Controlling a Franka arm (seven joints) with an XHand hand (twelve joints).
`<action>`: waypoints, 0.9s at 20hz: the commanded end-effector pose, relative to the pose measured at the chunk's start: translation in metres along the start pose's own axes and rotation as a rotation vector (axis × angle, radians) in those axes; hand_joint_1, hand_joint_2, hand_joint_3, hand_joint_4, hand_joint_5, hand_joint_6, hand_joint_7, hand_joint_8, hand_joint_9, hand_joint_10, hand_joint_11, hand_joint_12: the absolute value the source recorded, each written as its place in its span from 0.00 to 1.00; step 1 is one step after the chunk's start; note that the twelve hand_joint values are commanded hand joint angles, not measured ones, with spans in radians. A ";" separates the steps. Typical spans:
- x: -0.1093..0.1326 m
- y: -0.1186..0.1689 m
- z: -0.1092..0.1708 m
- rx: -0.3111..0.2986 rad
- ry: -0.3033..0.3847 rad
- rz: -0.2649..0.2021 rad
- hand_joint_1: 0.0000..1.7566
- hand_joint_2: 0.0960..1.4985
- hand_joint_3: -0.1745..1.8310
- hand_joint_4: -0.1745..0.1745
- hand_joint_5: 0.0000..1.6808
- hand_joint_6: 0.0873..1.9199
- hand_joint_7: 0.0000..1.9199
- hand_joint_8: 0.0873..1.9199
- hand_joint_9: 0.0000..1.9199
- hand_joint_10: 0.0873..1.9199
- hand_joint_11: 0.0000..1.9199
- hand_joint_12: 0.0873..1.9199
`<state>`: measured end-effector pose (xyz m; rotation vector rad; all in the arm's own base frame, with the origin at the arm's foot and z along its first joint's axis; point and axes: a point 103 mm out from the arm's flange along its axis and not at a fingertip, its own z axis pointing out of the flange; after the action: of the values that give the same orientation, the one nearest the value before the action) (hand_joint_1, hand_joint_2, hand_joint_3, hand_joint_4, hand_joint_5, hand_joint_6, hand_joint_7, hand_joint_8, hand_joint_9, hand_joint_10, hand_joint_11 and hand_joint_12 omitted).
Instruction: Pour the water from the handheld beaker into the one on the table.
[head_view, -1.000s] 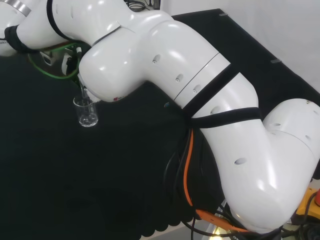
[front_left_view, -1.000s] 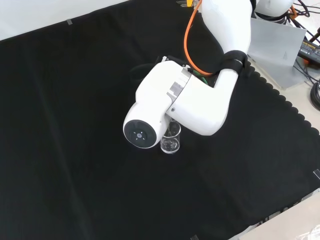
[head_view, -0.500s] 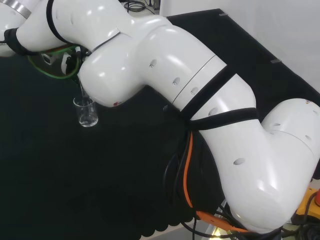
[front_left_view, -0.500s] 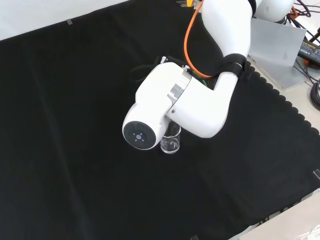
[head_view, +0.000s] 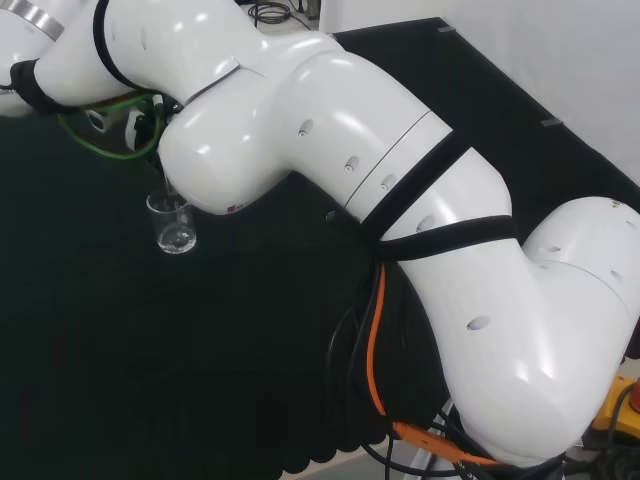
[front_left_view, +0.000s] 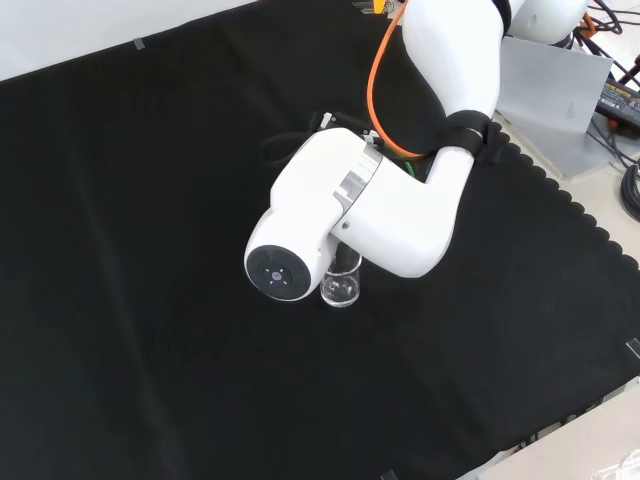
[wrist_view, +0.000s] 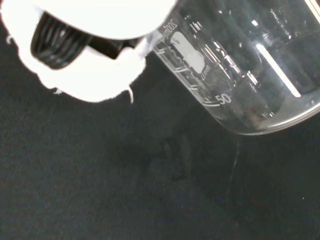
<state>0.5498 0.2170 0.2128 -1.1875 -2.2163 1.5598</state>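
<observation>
Handheld beaker (wrist_view: 240, 65): clear glass with white graduation marks and a pale label patch; in the wrist view it sits tilted, close beside the white padded part of the robot hand (wrist_view: 95, 60).
Contents: a little water appears to pool in the lower part of the tilted vessel; the amount cannot be judged.
Robot hand state: a white pad and a black ribbed part lie against the beaker wall; whether the fingers curl round the glass cannot be told from these views.
Table beaker (head_view: 173, 224): small, clear, upright on the black cloth of the tabletop (head_view: 120, 380); in the front view it (front_left_view: 341, 284) stands just under the arm's big white link (front_left_view: 330, 215).
Stream: a thin bright line drops to the table beaker's rim in the head view, probably water or the handheld lip; not certain.
Handling, judged: both vessels are stiff, light, smooth and breakable; wet glass likely slips.
Hold, judged: best taken round the mid wall, clear of the spout, so the lip stays free over the receiving rim.
Risk, judged: the light table beaker could tip if nudged.
</observation>
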 end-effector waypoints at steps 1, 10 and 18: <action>-0.001 -0.001 0.001 0.004 -0.003 0.002 0.74 0.31 0.59 0.00 0.67 0.54 0.62 0.52 0.81 0.50 0.63 0.45; 0.001 -0.001 -0.001 0.004 -0.006 0.002 0.74 0.31 0.59 0.00 0.67 0.54 0.62 0.52 0.81 0.50 0.63 0.44; 0.001 -0.001 0.000 -0.008 -0.003 -0.002 0.74 0.31 0.59 0.00 0.67 0.54 0.62 0.52 0.81 0.50 0.63 0.44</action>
<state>0.5487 0.2173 0.2130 -1.1834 -2.2188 1.5618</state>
